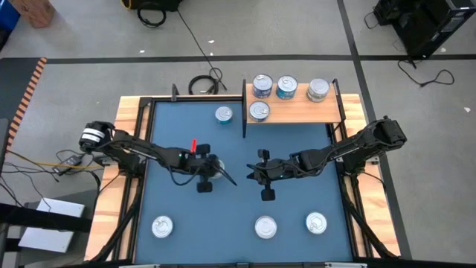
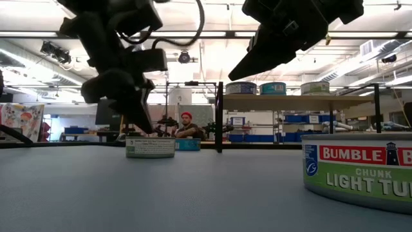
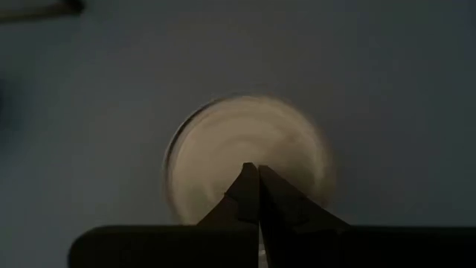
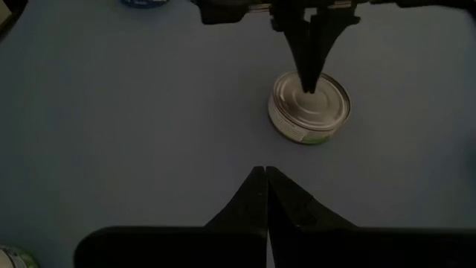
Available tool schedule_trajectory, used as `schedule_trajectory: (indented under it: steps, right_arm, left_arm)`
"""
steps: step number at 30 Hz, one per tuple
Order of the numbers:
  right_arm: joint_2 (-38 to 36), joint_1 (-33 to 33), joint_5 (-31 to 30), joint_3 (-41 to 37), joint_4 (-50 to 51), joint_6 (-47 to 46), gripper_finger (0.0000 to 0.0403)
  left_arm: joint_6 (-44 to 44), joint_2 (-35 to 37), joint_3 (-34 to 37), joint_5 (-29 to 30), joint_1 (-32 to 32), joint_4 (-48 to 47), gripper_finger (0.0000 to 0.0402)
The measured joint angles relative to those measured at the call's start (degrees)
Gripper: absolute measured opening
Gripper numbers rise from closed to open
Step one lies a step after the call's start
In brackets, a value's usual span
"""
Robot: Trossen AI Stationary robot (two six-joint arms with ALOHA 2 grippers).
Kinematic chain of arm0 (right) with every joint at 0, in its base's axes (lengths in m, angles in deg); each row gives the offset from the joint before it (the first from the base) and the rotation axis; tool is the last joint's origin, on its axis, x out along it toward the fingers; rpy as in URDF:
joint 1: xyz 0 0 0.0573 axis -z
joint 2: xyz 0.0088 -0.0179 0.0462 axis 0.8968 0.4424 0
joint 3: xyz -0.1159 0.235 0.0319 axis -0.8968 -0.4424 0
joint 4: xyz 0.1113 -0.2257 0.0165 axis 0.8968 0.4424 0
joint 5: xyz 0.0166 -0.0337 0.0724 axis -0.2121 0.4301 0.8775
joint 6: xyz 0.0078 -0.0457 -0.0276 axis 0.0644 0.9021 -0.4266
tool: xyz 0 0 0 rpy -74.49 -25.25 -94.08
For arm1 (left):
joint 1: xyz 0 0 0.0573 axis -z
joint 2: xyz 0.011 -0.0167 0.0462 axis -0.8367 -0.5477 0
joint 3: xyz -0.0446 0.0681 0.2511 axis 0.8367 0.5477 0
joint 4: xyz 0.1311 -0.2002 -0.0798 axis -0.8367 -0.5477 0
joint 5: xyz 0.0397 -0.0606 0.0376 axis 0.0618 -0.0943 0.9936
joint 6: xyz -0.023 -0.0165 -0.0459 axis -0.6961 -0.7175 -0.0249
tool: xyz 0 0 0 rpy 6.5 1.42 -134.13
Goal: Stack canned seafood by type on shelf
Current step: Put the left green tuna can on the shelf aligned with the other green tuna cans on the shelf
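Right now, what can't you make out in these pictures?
High view: the left gripper hides the tin under it.
Left wrist view: that tin is blurred; fingertip contact unclear.
Low view: the right edge cuts the Bumble Bee tin.
High view: labels of tins on the shelf too small.
The right gripper waits, shut, over the mat.
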Motion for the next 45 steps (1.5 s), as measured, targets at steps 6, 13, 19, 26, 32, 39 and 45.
schedule_trajectory:
  steps: [6, 13, 19, 26, 32, 39, 45]
  right_arm:
    - [0.0, 0.0, 0.0, 0.0, 0.5, 0.0, 0.0005]
    - [0.0, 0.0, 0.0, 0.0, 0.9, 0.0, 0.0005]
    - [0.0, 0.0, 0.0, 0.0, 2.8, -1.1, 0.0005]
    - [0.0, 0.0, 0.0, 0.0, 3.1, -1.3, 0.0005]
    - [0.0, 0.0, 0.0, 0.0, 2.9, -1.1, 0.0005]
    - [0.0, 0.0, 0.0, -0.1, 2.6, -1.0, 0.0005]
    - [0.0, 0.0, 0.0, -0.1, 2.6, -0.9, 0.0005]
  left_arm:
    - [-2.7, 1.1, 0.0, 6.2, -0.1, -1.9, 0.0001]
    - [-3.0, 1.5, 0.0, 7.0, -1.3, -2.9, 0.0001]
    - [-2.4, 2.5, 3.3, 6.6, -3.5, 1.0, 0.0001]
    - [-1.1, 4.8, 7.1, 3.9, -5.4, 3.4, 0.0001]
    - [-3.9, 10.4, 11.2, 3.4, -7.0, 3.4, 0.0001]
    - [-4.5, 12.7, 13.2, 2.1, -7.7, 3.6, 0.0001]
    - [-3.2, 13.0, 13.2, -3.5, -7.6, 3.8, 0.0001]
